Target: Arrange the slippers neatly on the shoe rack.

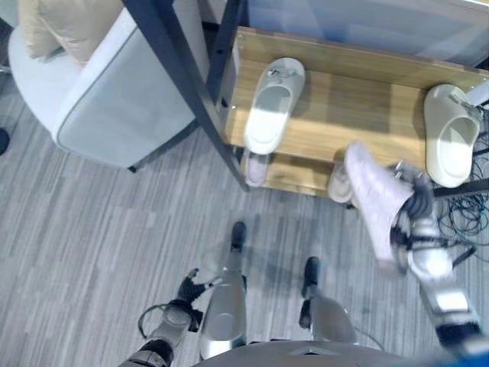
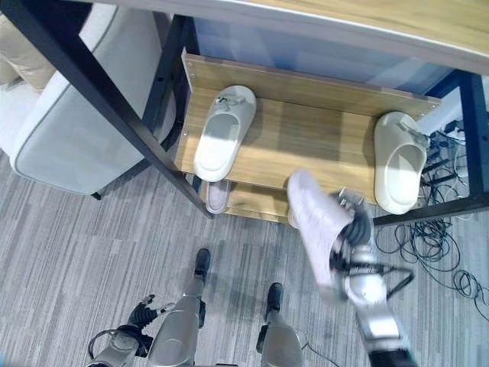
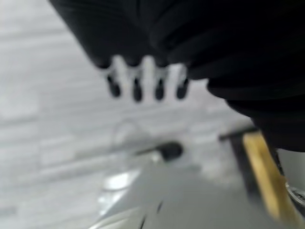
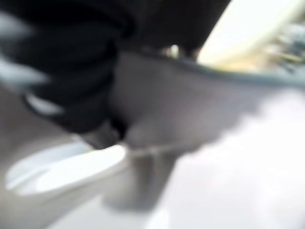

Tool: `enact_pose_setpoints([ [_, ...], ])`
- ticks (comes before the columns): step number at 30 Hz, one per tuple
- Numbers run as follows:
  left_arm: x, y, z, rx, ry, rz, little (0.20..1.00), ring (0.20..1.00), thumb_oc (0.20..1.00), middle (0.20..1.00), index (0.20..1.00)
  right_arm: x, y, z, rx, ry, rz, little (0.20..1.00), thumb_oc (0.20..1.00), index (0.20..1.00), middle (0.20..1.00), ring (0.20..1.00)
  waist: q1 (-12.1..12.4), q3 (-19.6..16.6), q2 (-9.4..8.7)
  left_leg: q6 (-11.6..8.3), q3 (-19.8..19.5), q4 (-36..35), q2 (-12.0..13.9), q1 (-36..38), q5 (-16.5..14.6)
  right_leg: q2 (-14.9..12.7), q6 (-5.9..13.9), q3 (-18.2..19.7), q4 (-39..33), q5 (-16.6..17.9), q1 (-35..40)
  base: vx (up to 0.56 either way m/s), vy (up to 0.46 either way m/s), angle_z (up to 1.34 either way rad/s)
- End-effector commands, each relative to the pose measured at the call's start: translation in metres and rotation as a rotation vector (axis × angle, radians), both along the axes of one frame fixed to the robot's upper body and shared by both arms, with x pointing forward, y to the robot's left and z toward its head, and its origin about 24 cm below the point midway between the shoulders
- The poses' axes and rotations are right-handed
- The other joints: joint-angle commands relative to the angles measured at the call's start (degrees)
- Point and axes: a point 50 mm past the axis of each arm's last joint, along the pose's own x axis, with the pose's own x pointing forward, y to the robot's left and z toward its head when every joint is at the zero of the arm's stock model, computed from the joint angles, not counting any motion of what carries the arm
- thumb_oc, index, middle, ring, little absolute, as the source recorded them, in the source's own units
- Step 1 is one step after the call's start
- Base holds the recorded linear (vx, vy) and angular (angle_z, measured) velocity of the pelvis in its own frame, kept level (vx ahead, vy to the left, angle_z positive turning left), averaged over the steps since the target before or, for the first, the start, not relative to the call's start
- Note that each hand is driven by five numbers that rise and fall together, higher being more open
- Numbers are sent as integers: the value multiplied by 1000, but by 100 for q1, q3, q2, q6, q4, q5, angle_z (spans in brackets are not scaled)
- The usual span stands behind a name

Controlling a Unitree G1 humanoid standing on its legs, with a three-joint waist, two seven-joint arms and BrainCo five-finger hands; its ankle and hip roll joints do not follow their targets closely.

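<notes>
My right hand (image 1: 416, 218) is shut on a pale pink slipper (image 1: 373, 195) and holds it tilted in the air, just in front of the wooden shoe rack (image 1: 344, 115). A white slipper (image 1: 272, 103) lies at the left of the rack's upper shelf, and a cream slipper (image 1: 451, 136) lies at its right end. Two pinkish slippers (image 1: 256, 168) (image 1: 339, 185) poke out from the lower shelf. Down by my left side, my left hand (image 1: 188, 292) hangs low over the floor with its fingers (image 3: 143, 86) relaxed and holding nothing.
A light grey armchair (image 1: 114, 92) stands left of the rack. A black table leg (image 1: 183, 76) slants across in front of the rack's left end. Loose cables (image 2: 435, 237) lie on the floor at the right. The floor is grey planks (image 1: 92, 245).
</notes>
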Motion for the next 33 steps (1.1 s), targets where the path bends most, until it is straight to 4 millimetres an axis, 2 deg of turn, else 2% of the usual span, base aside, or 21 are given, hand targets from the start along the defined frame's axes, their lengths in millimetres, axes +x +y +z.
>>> enact_pose_setpoints([
  [1,-2,19,5,-18,-46,117,1000,1000,1000,1000,1000,5,-3,34,67,-153,84,200,200,200,200,200,-29,131,-58,382,201,1521,-380,-453,-1325,-243,-52,329,1583,-624,-772,-141,22,-18],
  [2,2,32,13,-14,-103,190,1000,1000,1000,1000,1000,1,-9,24,64,-104,63,200,200,200,200,200,-94,277,-12,361,164,1969,-395,-612,-1493,-262,-121,371,2182,-894,-967,-55,-3,-15],
  [3,2,32,13,-14,-103,190,1000,1000,1000,1000,1000,1,-9,24,64,-104,63,200,200,200,200,200,-100,258,-8,362,157,1959,-395,-638,-1473,-261,-121,365,2174,-878,-990,-78,-31,-12],
  [6,8,56,27,12,-196,300,1000,1000,1000,1000,1000,2,-17,20,63,-92,23,200,200,200,200,200,-173,434,68,389,72,3019,-365,-1167,-1829,-352,-278,420,3412,-1386,-1546,-73,-44,7],
  [8,15,68,37,35,-269,353,1000,1000,1000,1000,1000,8,-20,25,63,-124,5,200,200,200,200,200,-156,551,110,417,-3,3743,-318,-1613,-2089,-364,-417,485,4240,-1776,-2031,-57,-71,24],
  [10,22,78,46,37,-329,442,1000,1000,1000,1000,1000,24,-20,35,47,-168,1,200,200,200,200,200,-122,649,124,446,-69,4642,-314,-2129,-2548,-341,-517,625,5122,-2261,-2591,-46,-88,17],
  [11,27,88,53,26,-383,527,1000,1000,1000,1000,1000,39,-17,53,-13,-226,28,200,200,200,200,200,-63,709,150,488,-90,5433,-288,-2726,-2826,-333,-617,684,5879,-2599,-3225,-119,-92,3],
  [12,31,91,57,18,-411,560,1000,1000,1000,1000,1000,45,-17,64,-43,-263,33,200,200,200,200,200,-56,711,162,500,-78,5794,-276,-2992,-2960,-320,-675,757,6215,-2757,-3515,-79,-66,-4],
  [13,31,91,57,17,-412,561,1000,1000,1000,1000,1000,45,-17,64,-44,-265,33,200,200,200,200,200,-56,690,159,500,-74,5844,-273,-3049,-2985,-319,-675,770,6265,-2783,-3574,-51,-51,-10],
  [14,35,94,61,14,-433,586,1000,1000,1000,1000,1000,51,-16,76,-77,-306,41,200,200,200,200,200,-32,731,186,495,-87,6210,-288,-3331,-3103,-324,-743,788,6621,-2935,-3832,-83,-40,-4],
  [15,43,93,65,7,-463,586,1000,1000,1000,1000,1000,70,-7,107,-127,-399,86,200,200,200,200,200,42,719,226,570,-125,6921,-252,-3934,-3354,-332,-802,930,7387,-3143,-4495,-120,-83,3],
  [16,46,102,72,37,-482,585,1000,1000,1000,1000,1000,76,-7,127,-152,-457,98,200,200,200,200,200,63,766,237,598,-185,7459,-264,-4354,-3527,-318,-848,1007,7974,-3318,-4953,-104,-16,-16],
  [17,55,95,77,-12,-534,576,1000,1000,1000,1000,1000,85,3,167,-175,-578,142,200,200,200,200,200,148,783,370,739,-240,8548,-295,-5172,-3875,-357,-933,1165,9056,-3560,-5793,-36,-4,-37],
  [21,59,97,86,-61,-599,600,1000,1000,1000,1000,1000,98,15,223,-193,-711,165,200,200,200,200,200,285,832,500,828,-224,10019,-464,-6162,-4320,-353,-940,1520,10588,-3808,-6769,57,24,4],
  [22,53,97,81,-65,-575,614,1000,1000,1000,1000,1000,106,21,249,-210,-763,151,200,200,200,200,200,370,934,578,832,-256,10690,-551,-6496,-4516,-327,-921,1729,11327,-3871,-7051,98,41,21],
  [24,49,97,77,-69,-558,633,1000,1000,1000,1000,1000,109,27,257,-189,-776,159,200,200,200,200,200,386,936,587,821,-275,10939,-566,-6656,-4584,-325,-900,1823,11600,-3869,-7202,100,42,13],
  [25,35,98,65,-68,-492,672,1000,1000,1000,1000,1000,115,35,269,-212,-794,156,200,200,200,200,200,423,940,594,793,-358,11457,-610,-6954,-4726,-313,-885,1971,12191,-3928,-7416,125,43,-2],
  [27,19,100,55,-61,-427,709,1000,1000,1000,1000,1000,118,43,274,-211,-801,159,200,200,200,200,200,446,940,599,776,-404,11907,-645,-7172,-4877,-293,-862,2123,12693,-3969,-7649,119,36,9],
  [28,19,100,54,-62,-426,709,1000,1000,1000,1000,1000,118,43,274,-212,-800,160,200,200,200,200,200,446,940,594,773,-401,11922,-639,-7173,-4894,-286,-859,2134,12711,-3980,-7657,99,26,9],
  [30,-2,101,43,-33,-346,719,1000,1000,1000,1000,1000,127,49,283,-257,-802,122,200,200,200,200,200,558,940,588,757,-450,12426,-602,-7184,-5186,-274,-861,2272,13235,-4056,-7717,94,40,-20],
  [33,-12,101,39,-17,-307,711,1000,1000,1000,1000,1000,129,49,291,-256,-817,91,200,200,200,200,200,596,940,599,760,-482,12679,-569,-7184,-5321,-254,-845,2328,13461,-4078,-7746,46,52,-27],
])
